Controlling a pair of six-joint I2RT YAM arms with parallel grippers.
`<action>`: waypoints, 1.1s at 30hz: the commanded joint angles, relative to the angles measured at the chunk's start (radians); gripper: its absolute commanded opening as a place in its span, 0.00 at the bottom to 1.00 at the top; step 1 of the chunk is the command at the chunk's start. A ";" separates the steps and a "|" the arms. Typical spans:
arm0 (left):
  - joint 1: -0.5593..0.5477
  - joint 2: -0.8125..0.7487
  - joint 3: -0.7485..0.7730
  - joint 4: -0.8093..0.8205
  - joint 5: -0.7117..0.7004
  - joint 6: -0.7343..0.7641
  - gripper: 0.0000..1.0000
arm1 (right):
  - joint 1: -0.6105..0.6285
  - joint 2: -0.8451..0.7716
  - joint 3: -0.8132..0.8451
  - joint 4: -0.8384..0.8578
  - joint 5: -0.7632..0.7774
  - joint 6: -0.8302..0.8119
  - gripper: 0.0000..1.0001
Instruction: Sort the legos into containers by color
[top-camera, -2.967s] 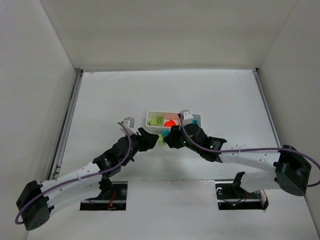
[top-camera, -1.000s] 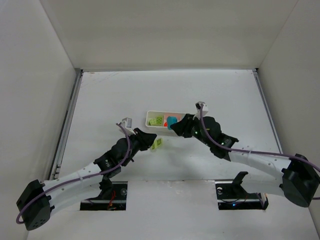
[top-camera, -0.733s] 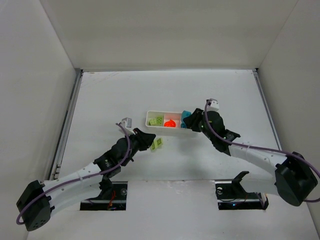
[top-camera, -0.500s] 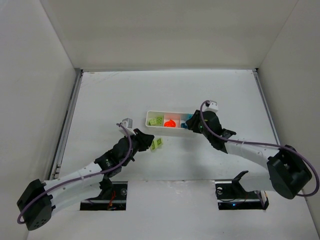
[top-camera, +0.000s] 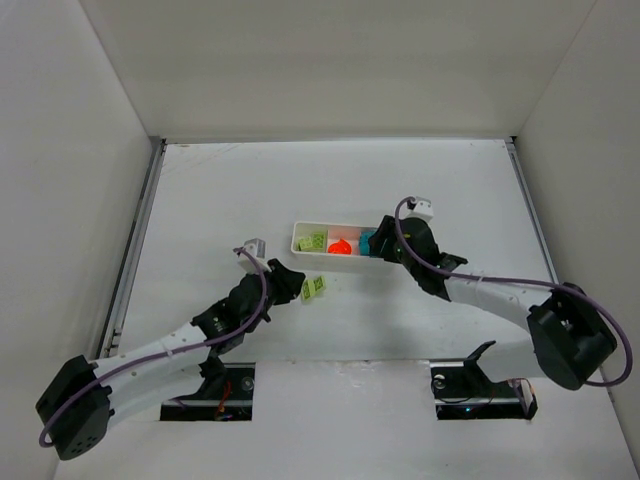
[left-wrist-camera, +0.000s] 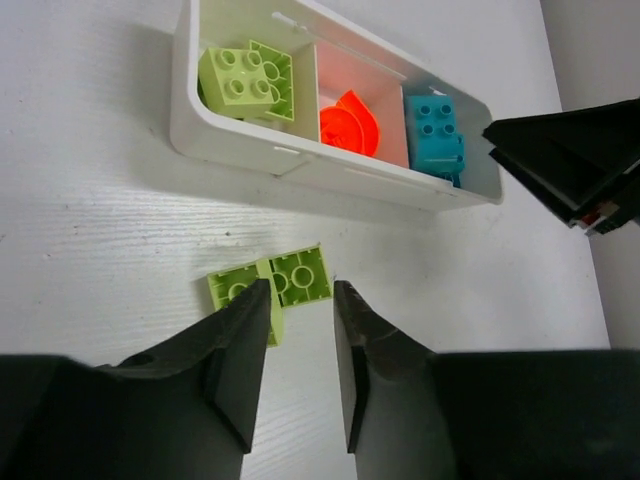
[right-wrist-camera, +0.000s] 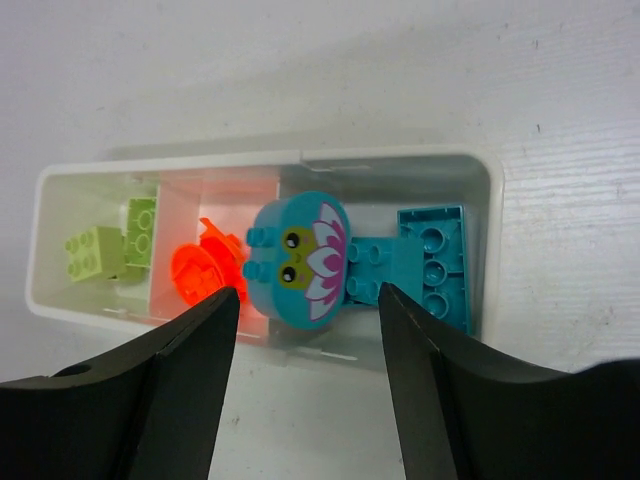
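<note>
The white tray (top-camera: 296, 240) holds yellow-green legos (left-wrist-camera: 248, 80) in its left compartment, an orange-red piece (left-wrist-camera: 348, 122) in the middle one and cyan-blue pieces (left-wrist-camera: 435, 135) in the right one. In the right wrist view a round cyan piece with a flower face (right-wrist-camera: 300, 258) lies on a cyan brick, leaning over the divider, beside a cyan plate (right-wrist-camera: 435, 260). A loose yellow-green lego (top-camera: 314, 288) lies on the table in front of the tray. My left gripper (left-wrist-camera: 300, 295) is open and empty just short of it. My right gripper (right-wrist-camera: 308, 300) is open and empty over the tray's right end.
White walls enclose the table on the left, back and right. A metal rail (top-camera: 135, 240) runs along the left edge. The right arm's fingers (left-wrist-camera: 570, 165) show at the right edge of the left wrist view.
My right gripper carried the round cyan piece from the tray's front to its right compartment and let it go. My left gripper drew back slightly from the loose green lego.
</note>
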 joint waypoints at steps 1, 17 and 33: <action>0.017 0.009 -0.012 0.009 -0.004 0.017 0.31 | 0.010 -0.102 0.017 0.023 0.037 -0.027 0.65; -0.094 0.140 0.022 -0.008 0.000 0.228 0.55 | 0.151 -0.201 -0.113 0.074 -0.053 0.020 0.61; -0.033 0.378 0.056 0.142 0.027 -0.005 0.51 | 0.250 -0.187 -0.159 0.124 -0.061 0.055 0.61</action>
